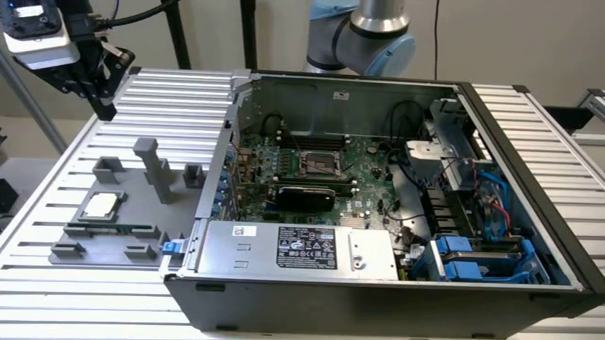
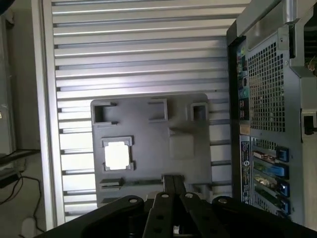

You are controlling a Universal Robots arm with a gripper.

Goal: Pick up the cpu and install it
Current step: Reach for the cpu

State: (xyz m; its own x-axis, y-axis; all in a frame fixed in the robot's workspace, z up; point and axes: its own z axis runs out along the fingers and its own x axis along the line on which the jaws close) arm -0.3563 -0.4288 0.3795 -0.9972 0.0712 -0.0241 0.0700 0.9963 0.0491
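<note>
While cpu (image 1: pixel 101 205) lies on tray (image 1: pixel 142 214), label (image 1: pixel 307 248) unreadable

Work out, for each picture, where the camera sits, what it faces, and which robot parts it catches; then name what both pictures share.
Exterior view: off the arm, raised, looking down into the open computer case and the grey holder plate on the exterior view's left; the arm's joint and the tool show.
Wrist view: on the wrist, looking down past the shut tool at the holder plate and the case's rear panel.
Shared: the cpu lying in the holder plate, the case, the ribbed table.
</note>
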